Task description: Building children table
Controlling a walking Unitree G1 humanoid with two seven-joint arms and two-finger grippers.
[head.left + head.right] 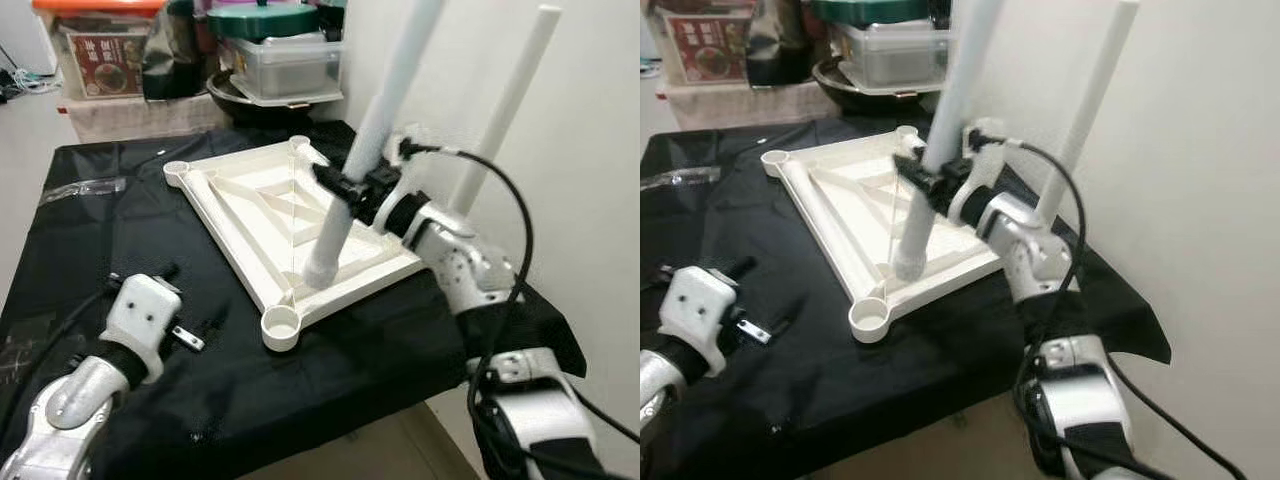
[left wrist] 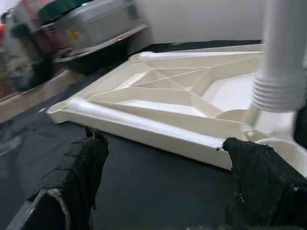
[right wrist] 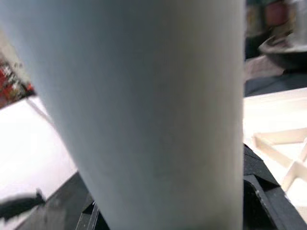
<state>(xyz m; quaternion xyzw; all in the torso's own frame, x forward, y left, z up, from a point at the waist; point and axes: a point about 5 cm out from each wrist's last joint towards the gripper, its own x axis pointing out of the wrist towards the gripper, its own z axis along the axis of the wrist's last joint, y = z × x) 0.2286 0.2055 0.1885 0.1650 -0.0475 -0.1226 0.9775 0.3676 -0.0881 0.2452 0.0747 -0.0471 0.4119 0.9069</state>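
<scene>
The left end effector (image 1: 195, 325) rests wide open on the black-draped table (image 1: 90, 230), facing the upturned white tabletop (image 1: 250, 205). Its near corner socket (image 1: 281, 325) lies just right of it. The right end effector (image 1: 345, 190) clamps a white threaded leg (image 1: 365, 160), tilted, its threaded end above that socket. Another leg (image 1: 505, 110) stands at the right corner. No label is legible.

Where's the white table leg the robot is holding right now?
The long white plastic table leg is clamped in the right hand, tilted over the upside-down cream plastic tabletop, its threaded end near the tabletop's near corner.
</scene>
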